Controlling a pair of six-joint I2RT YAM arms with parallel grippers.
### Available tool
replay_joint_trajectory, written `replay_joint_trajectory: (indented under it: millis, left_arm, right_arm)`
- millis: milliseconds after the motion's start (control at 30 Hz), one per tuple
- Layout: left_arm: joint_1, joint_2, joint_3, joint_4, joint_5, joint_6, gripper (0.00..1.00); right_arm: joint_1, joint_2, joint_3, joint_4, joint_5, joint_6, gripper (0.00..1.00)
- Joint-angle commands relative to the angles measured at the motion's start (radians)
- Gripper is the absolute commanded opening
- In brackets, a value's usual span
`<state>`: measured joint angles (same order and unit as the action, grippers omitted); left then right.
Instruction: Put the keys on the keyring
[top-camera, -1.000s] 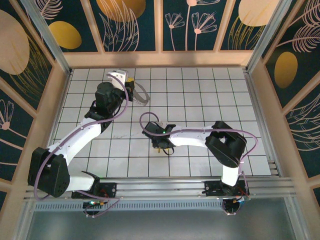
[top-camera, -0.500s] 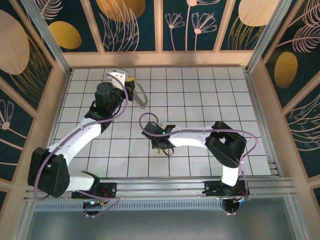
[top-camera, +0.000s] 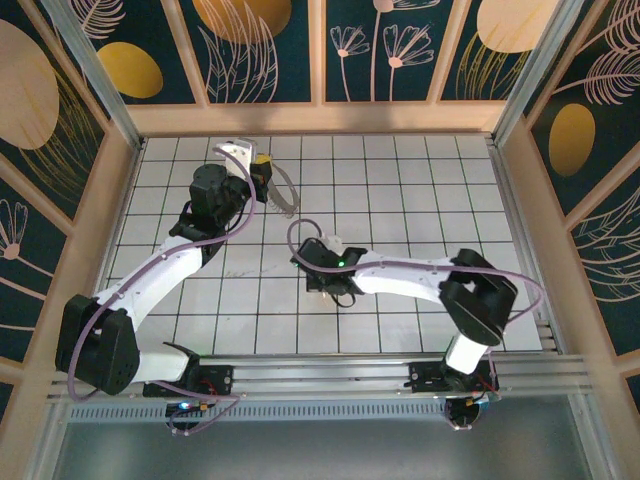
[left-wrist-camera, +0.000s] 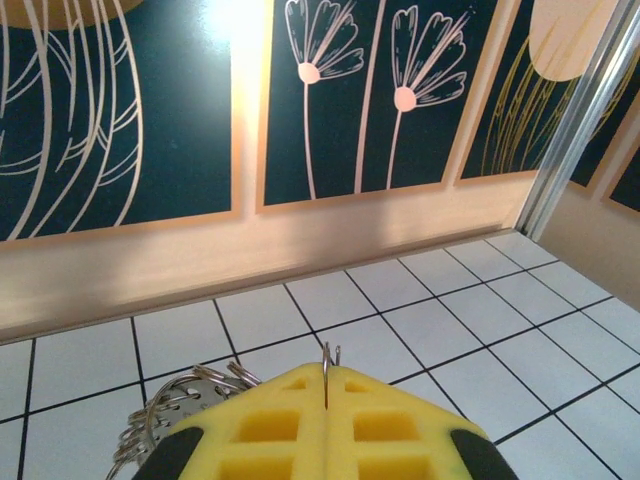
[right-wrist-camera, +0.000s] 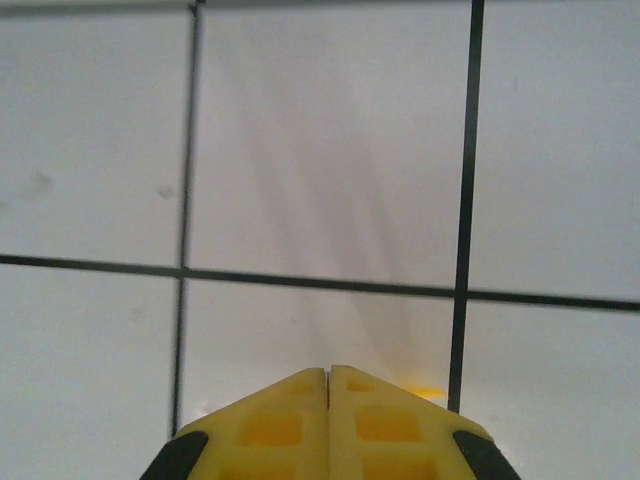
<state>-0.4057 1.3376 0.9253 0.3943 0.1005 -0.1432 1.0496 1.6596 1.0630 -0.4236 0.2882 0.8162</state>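
Just beside the keyring (top-camera: 284, 196), the left gripper (left-wrist-camera: 327, 375) is clamped on its wire. Well apart from the keyring, the right gripper (right-wrist-camera: 328, 375) is closed over the worktop (right-wrist-camera: 320, 170).

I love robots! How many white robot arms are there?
2. The left white robot arm stretches toward the far left; the right white robot arm bends across the middle. None seem hidden.

No legible text, label, brand, number or sign can be read on any surface in the three current views.
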Motion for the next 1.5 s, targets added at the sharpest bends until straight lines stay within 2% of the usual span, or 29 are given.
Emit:
replay_joint_trajectory:
  millis: [0,133,267,467,733,1033,1233,1467]
  left_arm:
    - [0.005,0.0,0.023,0.063,0.041,-0.014,0.0]
    - [0.005,0.007,0.04,0.055,0.075,-0.016,0.0]
    - [0.005,0.017,0.043,0.05,0.12,-0.016,0.0]
    - [0.005,0.036,0.096,0.044,0.223,-0.013,0.0]
    - [0.005,0.077,0.18,-0.032,0.341,0.023,0.0]
    - [0.004,0.126,0.265,-0.072,0.528,0.046,0.0]
    - [0.004,0.151,0.285,-0.018,0.66,0.023,0.0]
    - [0.002,0.173,0.309,-0.013,0.729,0.023,0.0]
  right_arm:
    - [-0.078,-0.132,-0.039,0.117,-0.039,-0.154,0.0]
    - [-0.205,-0.248,-0.1,0.277,-0.201,-0.267,0.0]
    - [-0.362,-0.32,-0.145,0.434,-0.441,-0.362,0.0]
    - [-0.572,-0.354,-0.17,0.632,-0.795,-0.412,0.0]
    - [-0.726,-0.354,-0.168,0.81,-1.082,-0.441,0.0]
    - [-0.815,-0.364,-0.166,0.951,-1.275,-0.437,0.0]
    - [-0.817,-0.372,-0.174,0.994,-1.308,-0.425,0.0]
    - [-0.817,-0.401,-0.196,0.979,-1.311,-0.437,0.0]
